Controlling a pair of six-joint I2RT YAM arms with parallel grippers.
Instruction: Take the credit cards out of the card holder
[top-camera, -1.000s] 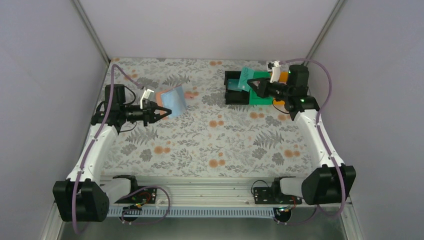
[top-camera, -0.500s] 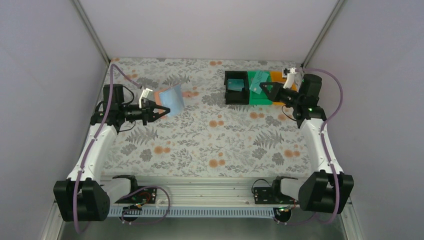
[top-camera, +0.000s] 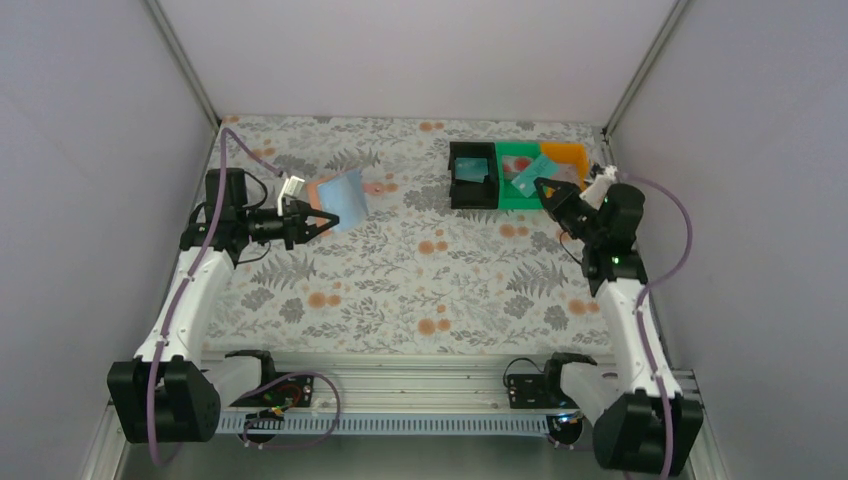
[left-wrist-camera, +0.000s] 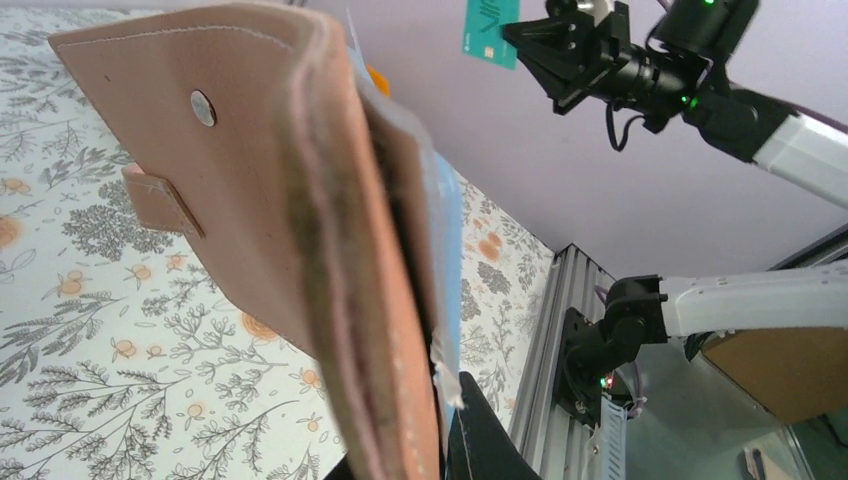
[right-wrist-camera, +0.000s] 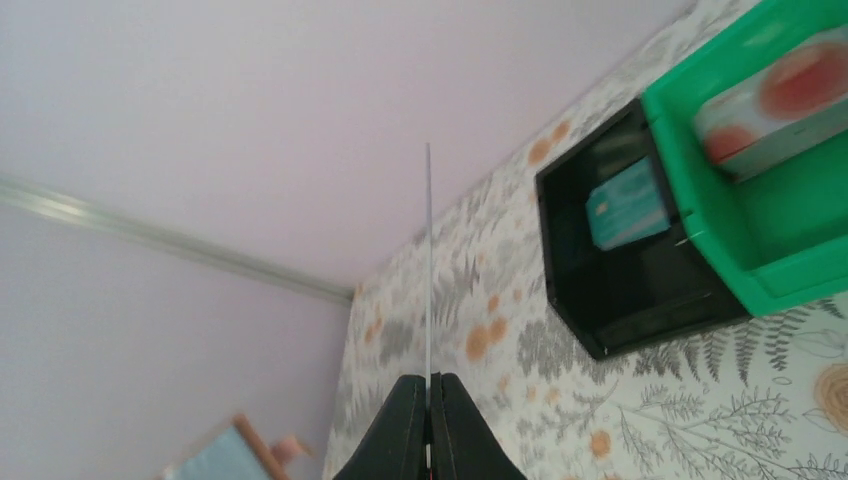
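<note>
The card holder (top-camera: 341, 199), salmon-tan outside and light blue inside, hangs above the table's left side with my left gripper (top-camera: 322, 222) shut on its lower edge. In the left wrist view the card holder (left-wrist-camera: 260, 200) fills the left half of the frame, my left gripper (left-wrist-camera: 442, 440) pinching it at the bottom. My right gripper (top-camera: 545, 190) is shut on a teal credit card (top-camera: 527, 178) over the green bin (top-camera: 515, 204). Seen edge-on, that credit card (right-wrist-camera: 428, 260) rises as a thin line from my right gripper (right-wrist-camera: 428, 385). Another teal card (right-wrist-camera: 627, 205) lies in the black bin (right-wrist-camera: 640, 310). A white card with red marks (right-wrist-camera: 775, 95) lies in the green bin (right-wrist-camera: 800, 275).
Three small bins stand in a row at the back right: the black bin (top-camera: 455, 175), the green one, and an orange bin (top-camera: 566, 155). The floral table cloth (top-camera: 430, 280) stretches between the arms. Grey walls close in the back and both sides.
My right arm has swung to the right and drawn back, carrying the teal card from over the black bin to over the green bin. The left arm and card holder have stayed put.
</note>
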